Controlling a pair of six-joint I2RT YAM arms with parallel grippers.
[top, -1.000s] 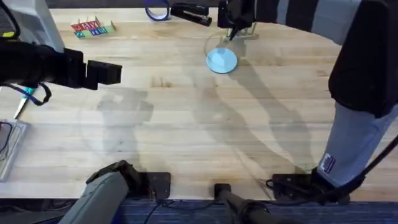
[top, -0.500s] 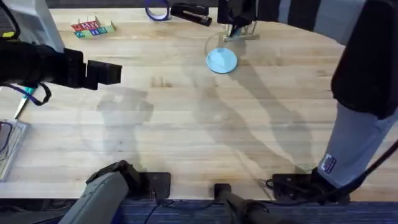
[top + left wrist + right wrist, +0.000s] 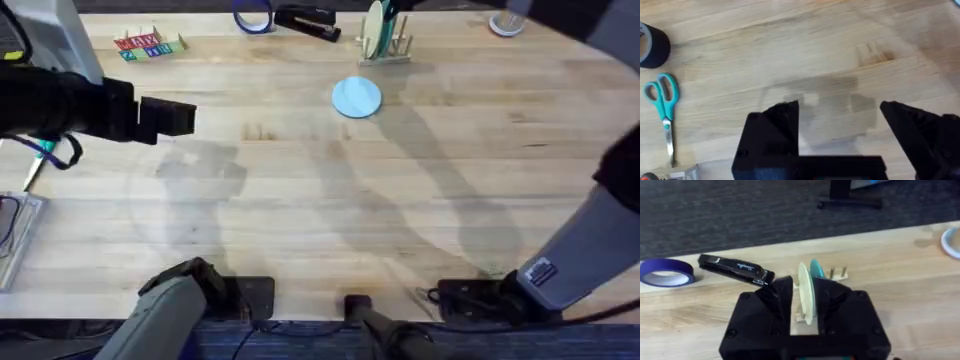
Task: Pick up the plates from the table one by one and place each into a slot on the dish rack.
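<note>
Right end effector raised clear of racked cream plate

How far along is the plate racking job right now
Done: the cream plate stands on edge in the dish rack at the table's far edge. In hand: nothing; the right gripper is open with its fingers raised clear of that racked plate, and the left gripper is open over bare table. Left: the blue plate, lying flat just in front of the rack.
</note>
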